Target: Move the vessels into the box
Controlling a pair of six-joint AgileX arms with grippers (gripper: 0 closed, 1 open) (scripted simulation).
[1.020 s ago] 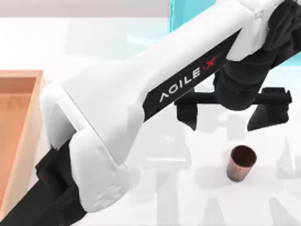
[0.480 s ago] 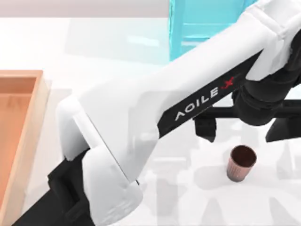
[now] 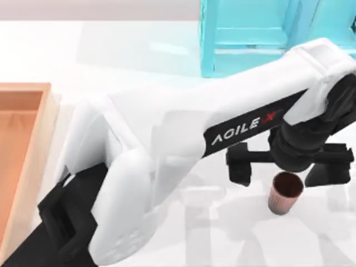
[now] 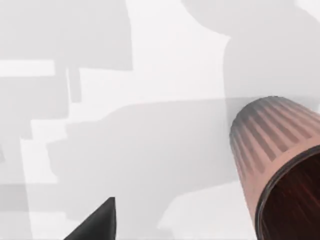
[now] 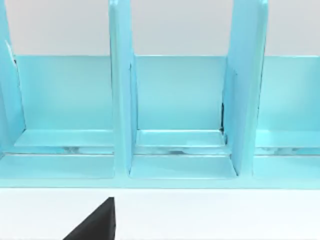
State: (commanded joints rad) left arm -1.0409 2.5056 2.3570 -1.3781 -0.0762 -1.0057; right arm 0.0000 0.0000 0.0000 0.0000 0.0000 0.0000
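On the white table (image 3: 139, 55), one cup (image 3: 285, 193) stands upright toward the right side, the box (image 3: 33, 144) at the left edge. Left gripper (image 3: 289, 167) hangs over the cup, fingers spread wide. Cyan shelf (image 3: 250, 39) lines the far edge.

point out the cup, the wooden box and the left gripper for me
cup (image 3: 285, 194): top view, on its ribbed outer side below the rim.
wooden box (image 3: 33, 150): top view, on its light tan right rim wall.
left gripper (image 3: 278, 169): top view, midway between its spread fingertips, just above the cup.

A big light-blue shelf (image 3: 245, 36) stands at the upper right of the top view. It has flat boards that split it into open parts. The surface (image 3: 111, 55) under it is white.
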